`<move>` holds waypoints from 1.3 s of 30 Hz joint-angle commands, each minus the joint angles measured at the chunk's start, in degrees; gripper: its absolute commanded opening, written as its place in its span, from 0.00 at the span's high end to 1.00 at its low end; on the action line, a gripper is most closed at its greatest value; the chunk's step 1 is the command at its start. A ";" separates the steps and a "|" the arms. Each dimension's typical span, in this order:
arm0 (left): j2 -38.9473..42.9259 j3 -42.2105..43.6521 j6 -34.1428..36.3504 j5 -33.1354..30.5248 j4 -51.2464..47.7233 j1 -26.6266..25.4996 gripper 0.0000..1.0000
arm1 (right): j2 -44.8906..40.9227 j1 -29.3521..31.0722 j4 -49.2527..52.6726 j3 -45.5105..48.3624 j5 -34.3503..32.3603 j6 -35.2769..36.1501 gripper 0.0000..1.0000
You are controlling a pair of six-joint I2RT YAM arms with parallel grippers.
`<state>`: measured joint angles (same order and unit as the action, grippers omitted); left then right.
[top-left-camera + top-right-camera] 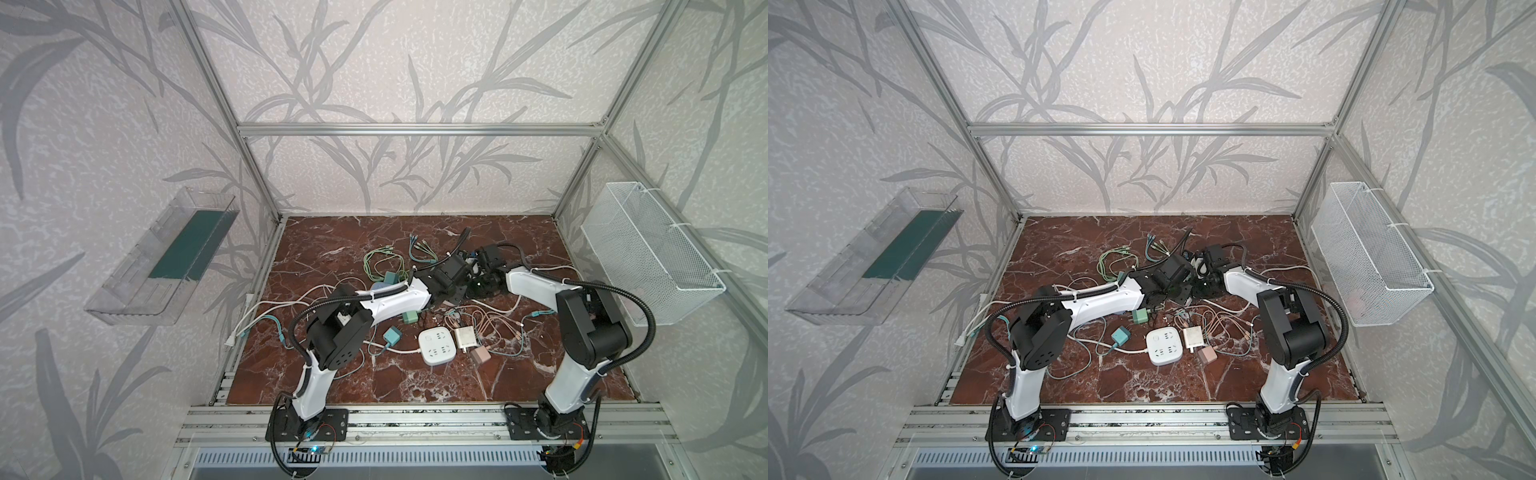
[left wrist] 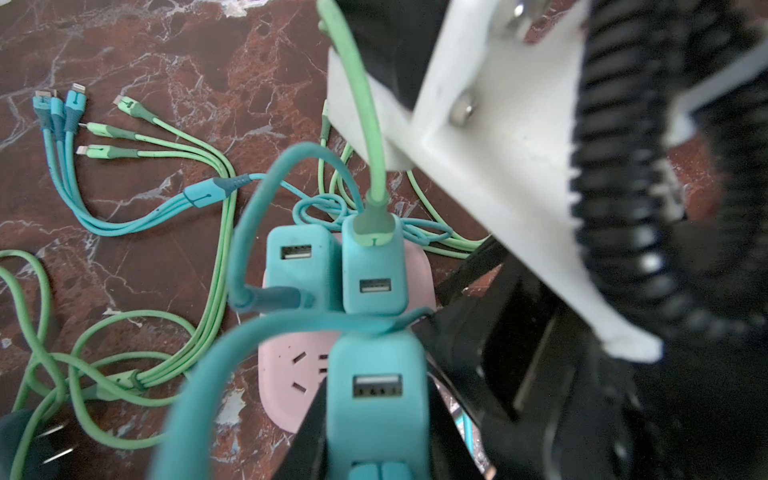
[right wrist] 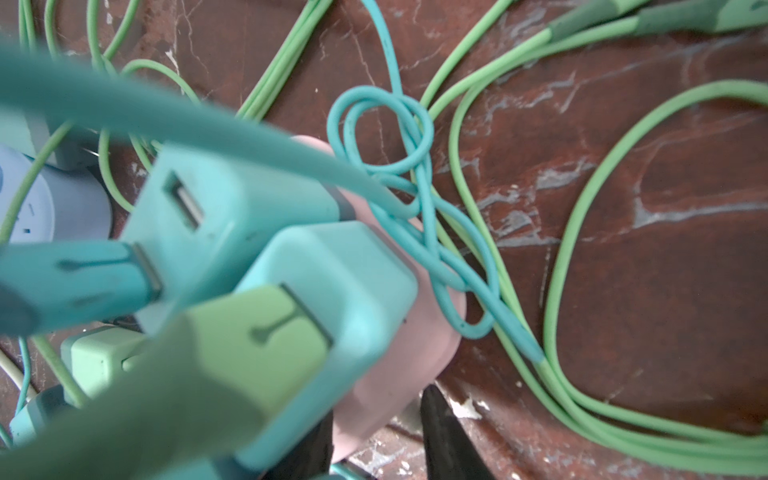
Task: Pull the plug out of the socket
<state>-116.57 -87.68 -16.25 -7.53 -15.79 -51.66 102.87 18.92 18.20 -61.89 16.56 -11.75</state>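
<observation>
Presently we find the left gripper (image 2: 376, 432) clenched on the nearest teal plug (image 2: 376, 399) seated in the pink socket (image 2: 291, 374), the right gripper (image 3: 374, 428) opening at that light socket's edge; we judge the rigid, smooth plug best gripped across its flat sides.

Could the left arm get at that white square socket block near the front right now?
Probably not at once: the left gripper is shut on a teal charger over the pink socket. The white socket block itself lies uncovered, so the way looks free once it lets go.
</observation>
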 commanded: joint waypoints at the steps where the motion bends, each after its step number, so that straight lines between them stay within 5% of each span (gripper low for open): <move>1: 3.36 0.64 -0.34 2.49 4.11 -1.07 0.92 | 0.19 1.20 0.30 1.76 0.30 0.86 0.60; 22: 12.22 11.52 -4.80 3.22 8.35 -0.70 0.91 | -20.02 1.03 -14.81 12.40 2.43 3.37 0.24; 39: 16.36 23.74 -11.70 12.66 18.48 1.95 0.89 | -29.23 -3.58 -16.02 19.24 4.77 12.18 0.18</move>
<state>-103.48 -65.39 -25.80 1.96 -1.32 -50.41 75.13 16.40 2.83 -43.42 20.56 -1.69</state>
